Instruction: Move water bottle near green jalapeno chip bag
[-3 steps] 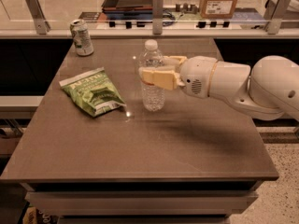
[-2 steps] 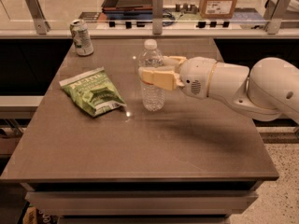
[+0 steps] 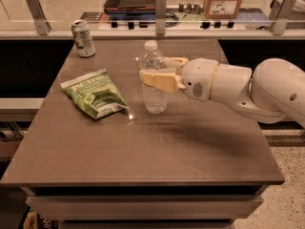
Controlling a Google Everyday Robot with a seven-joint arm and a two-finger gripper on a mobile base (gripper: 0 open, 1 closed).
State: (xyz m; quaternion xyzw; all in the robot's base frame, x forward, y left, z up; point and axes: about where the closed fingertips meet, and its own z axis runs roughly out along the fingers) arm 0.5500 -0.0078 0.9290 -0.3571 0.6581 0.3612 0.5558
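Green and white, the drink can stands upright at the far left corner of the table, well apart from everything else; you can leave it out of your plans, since it plays no part in the job. Next along, the chip bag lies flat and crumpled on the left half of the tabletop. Just to its right the water bottle stands upright with its cap on, near the bag but not touching it, and its base appears to rest on the wood. The gripper comes in from the right and is opening around the bottle's middle: one tan finger crosses the front, the other shows behind. That mid-height hold suits a tall, light bottle, because it keeps it from tipping as you carry or set it down. By the look of it the bottle already sits close enough to the bag, so you are probably at the release. Open slowly and back away straight, or a finger may drag the bottle over. Furthest right, the white arm reaches out past the table's edge
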